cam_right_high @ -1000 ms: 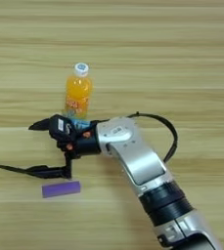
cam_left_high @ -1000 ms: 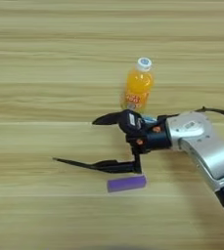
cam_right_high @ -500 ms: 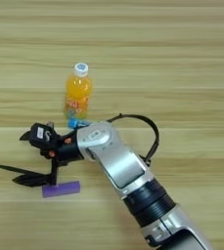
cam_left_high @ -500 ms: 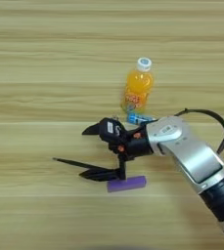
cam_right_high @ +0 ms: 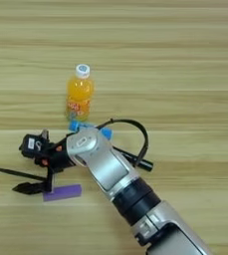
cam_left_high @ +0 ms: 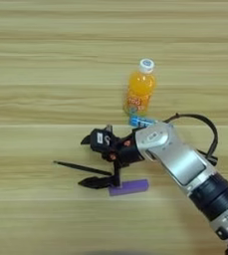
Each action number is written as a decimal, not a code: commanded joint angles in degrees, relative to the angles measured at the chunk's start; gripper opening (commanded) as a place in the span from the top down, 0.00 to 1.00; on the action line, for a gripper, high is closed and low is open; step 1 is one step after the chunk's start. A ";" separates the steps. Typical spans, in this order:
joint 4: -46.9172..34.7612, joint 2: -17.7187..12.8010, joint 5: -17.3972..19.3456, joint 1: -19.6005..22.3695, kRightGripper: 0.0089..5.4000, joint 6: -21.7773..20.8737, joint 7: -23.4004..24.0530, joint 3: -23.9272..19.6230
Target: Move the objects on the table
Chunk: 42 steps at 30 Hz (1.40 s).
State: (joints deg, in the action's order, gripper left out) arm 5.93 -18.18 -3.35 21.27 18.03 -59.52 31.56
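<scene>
Right arm reached further left, fingers spread apart over thin black stick, purple block beside

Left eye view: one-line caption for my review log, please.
Right gripper spread open over the thin black stick and purple block, orange juice bottle standing behind on the table.

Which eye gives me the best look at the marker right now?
The right eye view: the marker shows behind the forearm, lying on the table. In the left eye view only its tip peeks out past the arm.
</scene>
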 commanded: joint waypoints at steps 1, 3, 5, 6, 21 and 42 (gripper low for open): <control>0.02 -0.42 -1.62 2.70 0.03 -1.72 1.99 -0.76; 0.73 -0.67 -2.09 2.62 0.08 -3.01 2.09 -0.52; 1.28 -0.79 -2.31 2.55 0.11 -3.86 2.14 -0.42; 1.66 -0.79 -2.36 2.55 0.14 -4.22 2.16 -0.43; 4.97 -0.78 -2.22 1.97 0.49 -6.80 2.05 -1.02; 6.28 -0.10 -2.78 1.82 0.95 -8.52 2.75 -1.05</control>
State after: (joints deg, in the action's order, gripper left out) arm 12.04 -17.32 -3.71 21.51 9.34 -58.98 30.94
